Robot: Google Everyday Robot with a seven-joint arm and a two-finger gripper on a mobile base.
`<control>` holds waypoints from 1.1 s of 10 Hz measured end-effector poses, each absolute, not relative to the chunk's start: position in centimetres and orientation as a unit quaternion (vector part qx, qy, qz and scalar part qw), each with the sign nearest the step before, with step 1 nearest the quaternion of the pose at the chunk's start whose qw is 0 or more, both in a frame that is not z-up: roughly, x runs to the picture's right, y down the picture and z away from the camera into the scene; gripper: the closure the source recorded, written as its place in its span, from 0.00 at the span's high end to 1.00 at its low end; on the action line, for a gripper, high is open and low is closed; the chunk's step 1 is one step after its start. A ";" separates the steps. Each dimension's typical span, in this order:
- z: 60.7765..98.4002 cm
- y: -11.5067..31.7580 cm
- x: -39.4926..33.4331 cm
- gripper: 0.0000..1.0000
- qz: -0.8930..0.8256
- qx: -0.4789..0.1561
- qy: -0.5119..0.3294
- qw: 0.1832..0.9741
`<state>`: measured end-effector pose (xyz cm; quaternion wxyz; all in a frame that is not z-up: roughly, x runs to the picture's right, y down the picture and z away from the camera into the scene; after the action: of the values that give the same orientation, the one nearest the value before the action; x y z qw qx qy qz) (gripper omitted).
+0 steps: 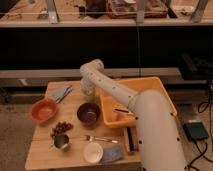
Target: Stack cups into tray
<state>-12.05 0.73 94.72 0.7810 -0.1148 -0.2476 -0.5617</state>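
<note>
My gripper [88,88] is at the back of the wooden table, lowered onto the light-green cup [89,92], and it is shut on that cup. The cup still stands on the table, just left of the tray [161,88], a large yellow-orange tub on the right. A wider white cup [93,151] sits near the front edge. The shiny metal cup with a handle [61,142] stands at the front left. My white arm stretches from the lower right across the tray and hides part of it.
A dark purple bowl [88,113] sits mid-table and an orange bowl [44,110] to its left. A blue cloth [62,92] lies at the back left. Brown bits [61,128], a fork [95,138] and a bluish packet [113,153] lie toward the front.
</note>
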 end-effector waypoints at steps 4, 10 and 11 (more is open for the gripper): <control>87.4 -3.8 -10.6 0.10 -0.577 -0.073 -0.243 0.776; 72.5 -6.6 -7.9 0.10 -0.593 0.003 -0.309 0.744; 71.0 -6.0 -7.9 0.10 -0.600 0.006 -0.320 0.733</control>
<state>-7.90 -5.99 70.96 0.7331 0.0058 -0.3201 -0.6001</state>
